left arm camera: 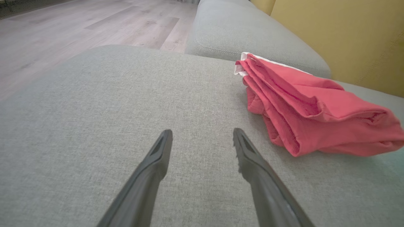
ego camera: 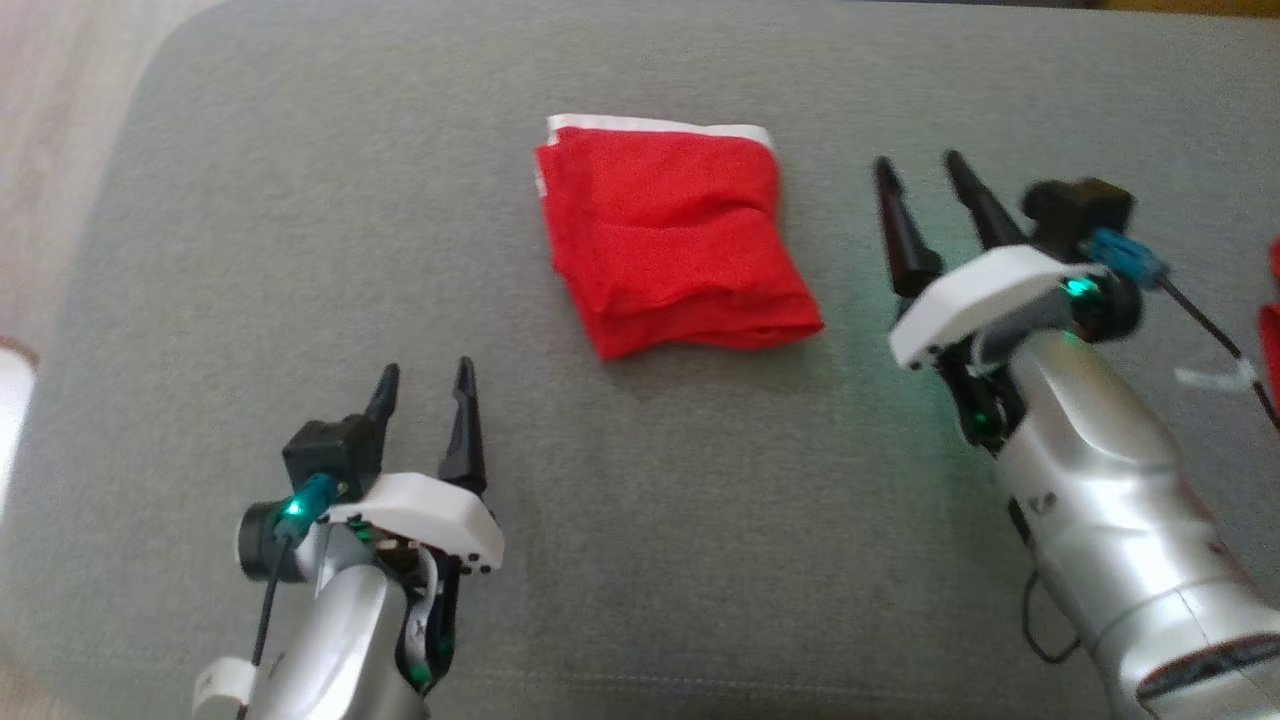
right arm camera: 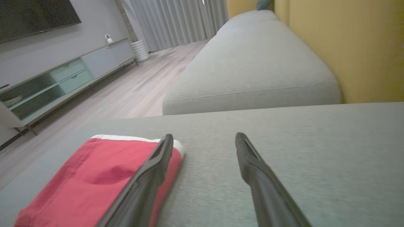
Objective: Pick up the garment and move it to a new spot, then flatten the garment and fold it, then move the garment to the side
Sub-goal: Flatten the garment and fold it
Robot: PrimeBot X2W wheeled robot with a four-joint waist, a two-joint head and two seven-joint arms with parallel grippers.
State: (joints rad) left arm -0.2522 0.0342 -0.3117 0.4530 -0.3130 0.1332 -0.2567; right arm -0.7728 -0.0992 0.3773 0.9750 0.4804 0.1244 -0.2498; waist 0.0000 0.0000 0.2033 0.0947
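Observation:
The garment (ego camera: 670,245) is red with a white band along its far edge, and it lies folded into a thick rectangle on the grey sofa cushion (ego camera: 300,250). My right gripper (ego camera: 920,170) stands open just to the garment's right, raised a little, with nothing between its fingers. In the right wrist view the garment (right arm camera: 94,176) lies at the lower left, partly behind my left finger. My left gripper (ego camera: 425,380) is open near the front left, well short of the cloth. In the left wrist view the folded garment (left arm camera: 309,107) sits to the right of the open fingers (left arm camera: 159,157).
Another grey sofa section (right arm camera: 252,72) continues beyond the cushion, with yellow back cushions along it. Wooden floor (left arm camera: 63,28) lies past the cushion's left edge. Something red (ego camera: 1272,330) shows at the far right edge. A low TV cabinet (right arm camera: 47,85) stands across the room.

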